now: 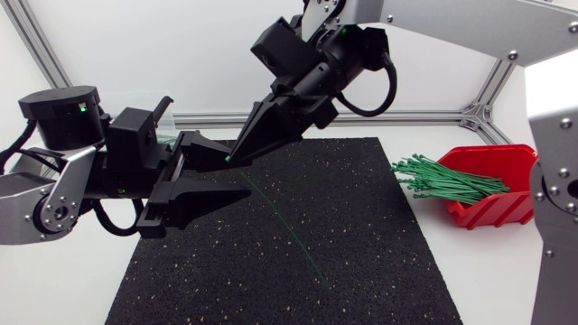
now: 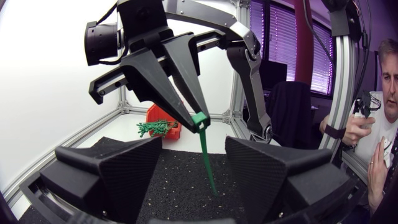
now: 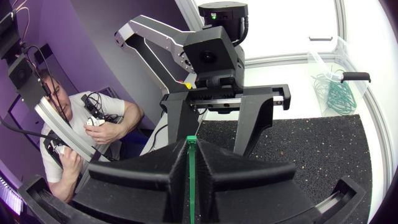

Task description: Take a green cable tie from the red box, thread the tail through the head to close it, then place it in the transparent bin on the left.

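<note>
one green cable tie (image 1: 282, 221) hangs above the black mat (image 1: 361, 257), a thin, flat strip that bows slightly. its small square head is at the top and its tail slants down toward the mat. whether the tip touches the mat i cannot tell. the strip is unclosed, its tail not through its head.

the right gripper (image 1: 233, 155) comes in at a shallow downward slant from the right. its fingers are pressed together on the tie just under the head. in the right wrist view the green strip (image 3: 191, 180) runs up the seam between the two closed fingers of that gripper (image 3: 191, 142).

the left gripper (image 1: 233, 171) is held high and level, coming in from the left, its fingers spread wide. in the left wrist view the tie (image 2: 207, 158) drops through the gap of this gripper (image 2: 193, 155) and touches neither finger.

the mat is dark and rubbery with pale speckles, and it lies on a white table (image 1: 506, 280).

further right, the red box (image 1: 495, 200) stands on the table just beside the mat, tilted, with a bundle of green ties (image 1: 442, 178) fanning out of its open front.

past the left arm, the right wrist view shows the transparent bin (image 3: 318, 62) on the table with green ties inside it.

an aluminium frame rail (image 1: 406, 116) runs along the table's back edge.
</note>
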